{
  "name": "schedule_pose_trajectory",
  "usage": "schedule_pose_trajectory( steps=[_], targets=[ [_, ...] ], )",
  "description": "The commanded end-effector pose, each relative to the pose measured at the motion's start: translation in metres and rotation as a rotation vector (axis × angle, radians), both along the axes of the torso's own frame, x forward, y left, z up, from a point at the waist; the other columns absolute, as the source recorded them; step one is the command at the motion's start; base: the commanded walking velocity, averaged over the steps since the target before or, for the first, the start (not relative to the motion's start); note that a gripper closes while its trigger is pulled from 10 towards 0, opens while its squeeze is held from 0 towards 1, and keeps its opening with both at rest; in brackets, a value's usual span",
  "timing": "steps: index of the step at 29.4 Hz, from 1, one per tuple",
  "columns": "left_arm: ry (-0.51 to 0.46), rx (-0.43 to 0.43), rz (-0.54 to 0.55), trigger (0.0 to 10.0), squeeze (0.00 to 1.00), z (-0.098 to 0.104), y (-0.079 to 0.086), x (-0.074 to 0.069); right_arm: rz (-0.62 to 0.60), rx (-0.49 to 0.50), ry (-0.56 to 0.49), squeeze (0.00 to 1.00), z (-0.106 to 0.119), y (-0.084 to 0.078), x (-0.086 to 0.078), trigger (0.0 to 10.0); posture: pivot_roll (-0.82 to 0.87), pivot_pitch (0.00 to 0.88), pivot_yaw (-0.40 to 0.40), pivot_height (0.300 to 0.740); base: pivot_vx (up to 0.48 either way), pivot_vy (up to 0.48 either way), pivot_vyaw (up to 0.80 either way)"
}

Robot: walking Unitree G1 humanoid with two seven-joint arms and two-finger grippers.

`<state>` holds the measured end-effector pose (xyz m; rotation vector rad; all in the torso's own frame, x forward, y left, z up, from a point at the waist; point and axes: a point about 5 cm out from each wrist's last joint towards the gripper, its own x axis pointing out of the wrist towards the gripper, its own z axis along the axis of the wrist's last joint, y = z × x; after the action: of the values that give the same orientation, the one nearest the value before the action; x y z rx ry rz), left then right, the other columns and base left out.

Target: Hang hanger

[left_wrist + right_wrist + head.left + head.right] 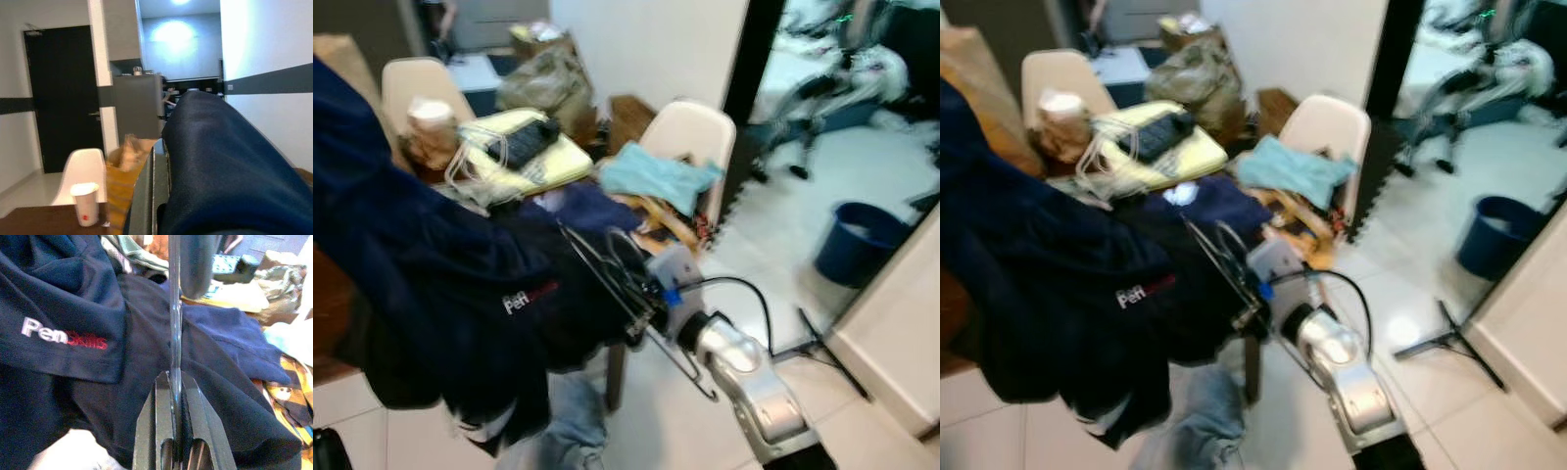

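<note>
A dark navy shirt (pixel 431 284) hung closest to the camera, draped across the left of the head views and bearing a white-and-red "PenSkills" logo (pixel 63 337) on its sleeve. In the left wrist view the same navy cloth lay over the left gripper (pixel 155 196); its fingers looked pressed together against the fabric, but whether they pinched it could not be told.

The right gripper (pixel 646 311) was raised at the lower middle, its silver arm running down to the bottom edge with a black cable looping off the wrist. Its two black fingers were clamped tight on the thin wire hanger (pixel 174 333), which stood up between them in the right wrist view and reached against the shirt's hem. The hanger's wire frame (pixel 1224 257) sat just beside the garment, its hook curling down near the arm.

Behind lay a cluttered surface (pixel 328 313): a yellow pad (pixel 533 157) with a black object on it, a paper cup (pixel 433 119), white cables and more heaped clothes. A teal cloth (pixel 656 176) lay over a cream chair (pixel 700 127). A blue bin (pixel 857 240) stood on the white tiled floor (pixel 764 235) to the right.
</note>
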<state>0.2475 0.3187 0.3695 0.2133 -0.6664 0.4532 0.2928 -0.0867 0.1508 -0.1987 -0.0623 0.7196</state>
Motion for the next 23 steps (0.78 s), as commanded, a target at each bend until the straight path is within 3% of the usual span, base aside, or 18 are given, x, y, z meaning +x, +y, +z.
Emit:
schedule_pose_trajectory(
  steps=[1,4,7,9,13,23],
  targets=[
    [0.008,-0.026,0.069,10.0,0.0,-0.007,0.011,-0.006,0.018,0.0,0.014,0.0,-0.002,0.004,-0.001,10.0,-0.05,0.071,-0.056,0.74,0.39,0.0,0.8],
    [0.02,-0.031,0.069,10.0,0.0,-0.01,0.011,-0.006,0.018,0.0,0.014,0.0,-0.002,0.004,-0.001,10.0,-0.05,0.071,-0.056,0.74,0.39,0.0,0.8],
    [0.029,-0.035,0.053,10.0,0.0,-0.013,0.008,-0.003,0.012,0.027,0.013,0.0,-0.001,0.003,-0.002,10.0,-0.05,0.071,-0.057,0.74,0.394,0.0,0.0],
    [0.04,-0.023,-0.038,10.0,0.0,-0.015,-0.007,0.007,0.013,0.029,0.037,0.0,-0.002,0.003,0.0,10.0,-0.05,0.07,-0.056,0.74,0.388,0.0,-0.21],
    [0.038,0.002,-0.121,10.0,0.0,-0.012,-0.022,0.015,-0.005,0.037,0.085,0.0,-0.006,0.002,0.002,10.0,-0.05,0.07,-0.053,0.74,0.382,0.0,-0.8],
    [-0.006,0.023,-0.192,10.0,0.0,0.006,-0.033,0.02,-0.011,0.044,0.086,0.0,-0.008,0.001,0.001,10.0,-0.05,0.063,-0.05,0.74,0.356,0.0,-0.8]
  ],
)
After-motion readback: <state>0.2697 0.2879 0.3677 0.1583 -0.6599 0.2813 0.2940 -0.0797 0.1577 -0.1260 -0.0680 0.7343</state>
